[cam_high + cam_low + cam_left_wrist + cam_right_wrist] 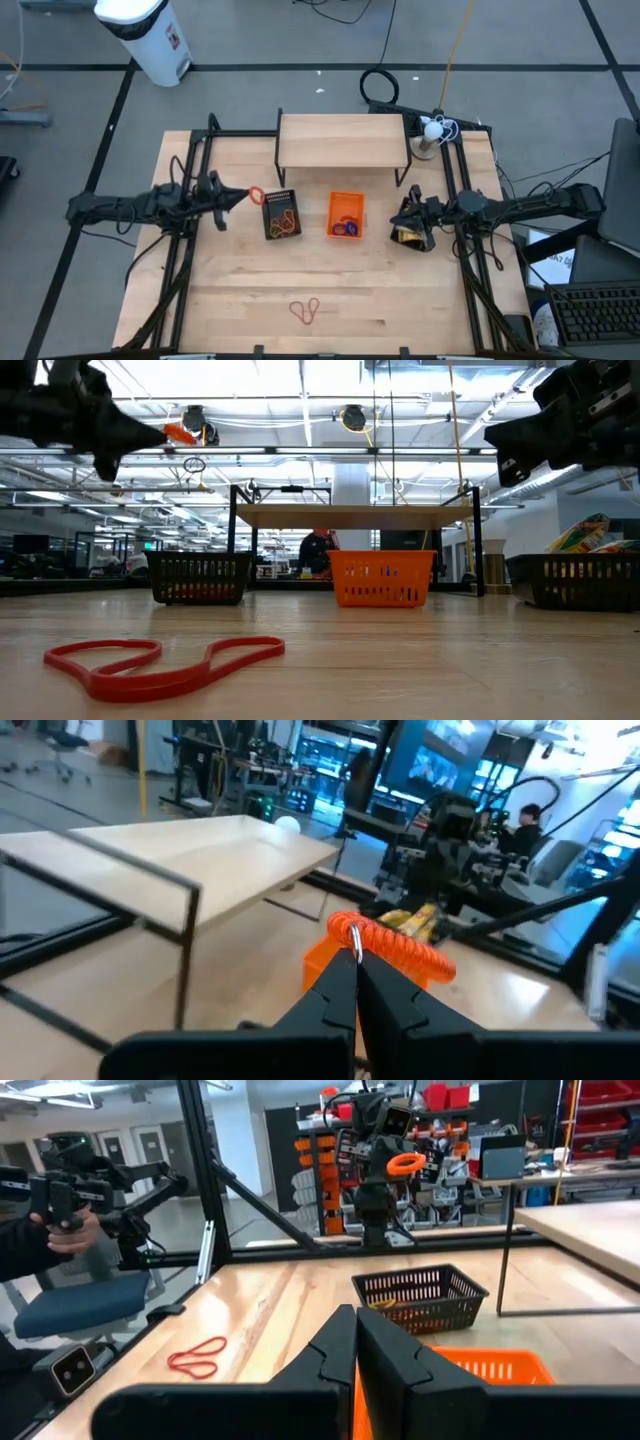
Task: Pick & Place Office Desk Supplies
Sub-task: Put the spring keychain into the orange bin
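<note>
While both arms are raised above the bench (250,300), the left gripper (247,194) has its jaws closed on an orange coiled ring (257,195), held in the air just beside the left rim of the black basket (281,215). That basket sits near the bench centre and holds rubber bands of red and tan colour. Just to its right, apart from it, stands the orange basket (346,215) with small purple and blue rings inside. Farther right, a second black basket (409,234) with yellow packets lies partly beneath the right gripper (402,214), whose jaws are closed and empty. A wooden shelf (343,139) on black legs stands along the back edge, behind the three baskets. A red rubber band (306,311), looped into a figure of eight, lies alone near the front edge, with bare wood all around it. Open room is widest across the front half of the bench; the left and right edges are taken by the arm frames. In the right wrist view a person's hand (68,1218) holds a controller beyond the bench.
</note>
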You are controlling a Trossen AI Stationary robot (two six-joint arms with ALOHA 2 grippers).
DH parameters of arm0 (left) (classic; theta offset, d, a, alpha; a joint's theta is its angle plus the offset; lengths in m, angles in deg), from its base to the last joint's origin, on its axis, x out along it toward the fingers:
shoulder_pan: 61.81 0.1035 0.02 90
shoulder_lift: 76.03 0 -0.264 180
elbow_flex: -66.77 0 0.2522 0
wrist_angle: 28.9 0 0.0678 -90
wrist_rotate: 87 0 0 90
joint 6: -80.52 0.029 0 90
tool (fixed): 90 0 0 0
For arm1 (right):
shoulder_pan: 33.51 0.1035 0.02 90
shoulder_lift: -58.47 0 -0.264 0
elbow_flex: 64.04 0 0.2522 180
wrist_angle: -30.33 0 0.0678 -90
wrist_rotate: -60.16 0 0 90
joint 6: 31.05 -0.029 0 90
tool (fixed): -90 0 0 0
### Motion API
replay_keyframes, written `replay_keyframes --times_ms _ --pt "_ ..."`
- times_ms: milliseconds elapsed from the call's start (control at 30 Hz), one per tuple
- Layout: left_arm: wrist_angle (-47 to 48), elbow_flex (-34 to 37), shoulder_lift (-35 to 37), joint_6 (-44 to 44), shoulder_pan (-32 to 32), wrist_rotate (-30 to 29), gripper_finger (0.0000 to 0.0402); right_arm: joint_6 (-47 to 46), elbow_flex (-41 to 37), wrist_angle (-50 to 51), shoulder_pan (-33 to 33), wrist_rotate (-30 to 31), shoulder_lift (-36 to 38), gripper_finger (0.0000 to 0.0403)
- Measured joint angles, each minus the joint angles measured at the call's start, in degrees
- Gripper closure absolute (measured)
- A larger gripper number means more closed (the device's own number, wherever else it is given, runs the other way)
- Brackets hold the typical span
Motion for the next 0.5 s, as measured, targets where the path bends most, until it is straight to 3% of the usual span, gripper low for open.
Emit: replay_keyframes --times_ms 133,267,500 --pt "-0.77 -6.38 -10.73 -2.0 0.67 0.07 0.0401 0.02 0.0 -2.02 0.0 0.04 0.0 0.0399" --pt "0.7 -16.06 -26.28 -3.46 2.24 -0.21 0.0401 0.28 0.0 -3.79 -0.09 0.04 0.02 0.0399" --pt "2.18 -35.91 -53.25 4.52 4.48 8.6 0.0401 3.04 0.0 -3.14 -1.22 0.64 -0.01 0.0399"
